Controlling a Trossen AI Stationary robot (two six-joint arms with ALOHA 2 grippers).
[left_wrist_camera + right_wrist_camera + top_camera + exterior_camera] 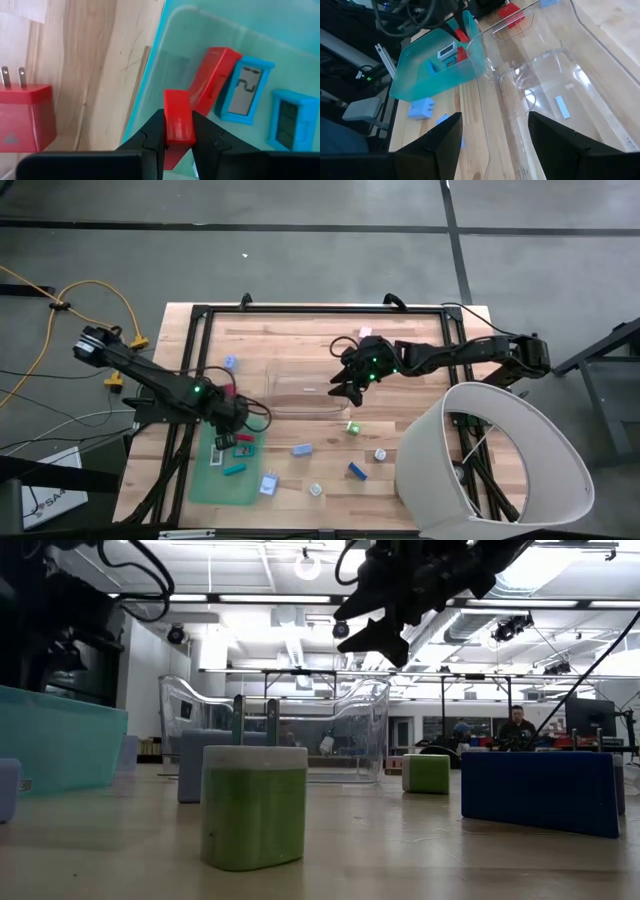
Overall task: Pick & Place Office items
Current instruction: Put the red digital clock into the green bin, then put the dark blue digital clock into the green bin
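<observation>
Wooden table (pixel 420 340): clear bin (pixel 300 390) empty; left hand (pixel 177 137) grips red piece (pixel 178 122); right hand (pixel 492 132) open.

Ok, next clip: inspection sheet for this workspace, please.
Surface: wooden table, green bin at its left front.
Job's things: small pieces scattered in green bin and on wood; red block held by left gripper.
Clutter: clear bin mid-table; white lampshade at right front.
Grippers: left gripper shut on red block above green bin; right gripper open over the clear bin.
Cables: yellow cable on floor, left.
Surroundings: grey floor; person seated far behind.
</observation>
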